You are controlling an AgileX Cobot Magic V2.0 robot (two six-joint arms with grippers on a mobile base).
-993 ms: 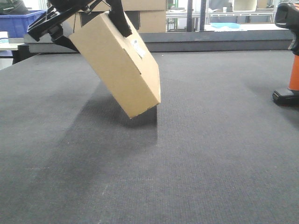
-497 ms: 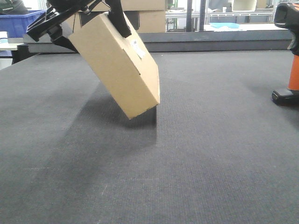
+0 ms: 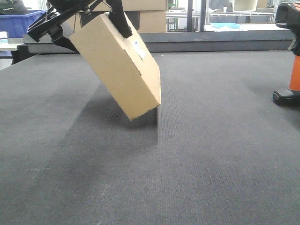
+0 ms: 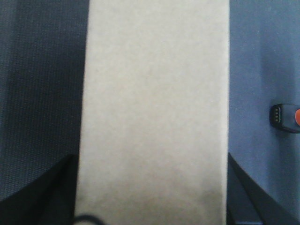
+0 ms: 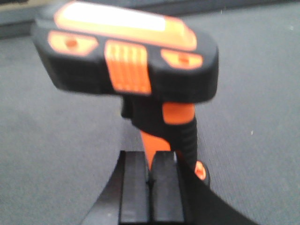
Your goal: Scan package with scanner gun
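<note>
— Right in front of the package [image 3: 117, 65], closest to the front camera, what lies there?

— Dark woven mat [image 3: 187, 178], with the package's shadow [image 3: 112, 126] spreading left and forward from its lowest corner.

— And the package itself?

— My left gripper [image 3: 101, 40] clamps its upper end. One black finger [image 3: 121, 21] runs down the near side and the other sits behind the top left edge. My arm reaches in from above and left of the package, so it hangs steeply tilted, lowest corner down at the mat. Whether that corner touches, I cannot tell. A small white sticker [image 3: 139, 48] sits on the face turned up and right. My left wrist camera looks straight along one broad tan face, with a finger at each lower corner.

— Where is the scanner gun [image 5: 136, 70]?

— Well to the right of the package, upright. Its flat black foot [image 3: 286, 97] is on the mat, with the orange stem [image 3: 295, 72] above and the black head [image 3: 287, 15] on top.

— And your right arm?

— My right gripper [image 5: 150, 185] is levelled low at the stem, under the head. Its pads [image 5: 133, 187] are closed to a thin seam, and the stem rises just past the tips.

— Behind the package?

— Bigger cardboard boxes [image 3: 152, 18] stand directly behind it. A blue crate [image 3: 21, 23] sits behind it to the left.
</note>
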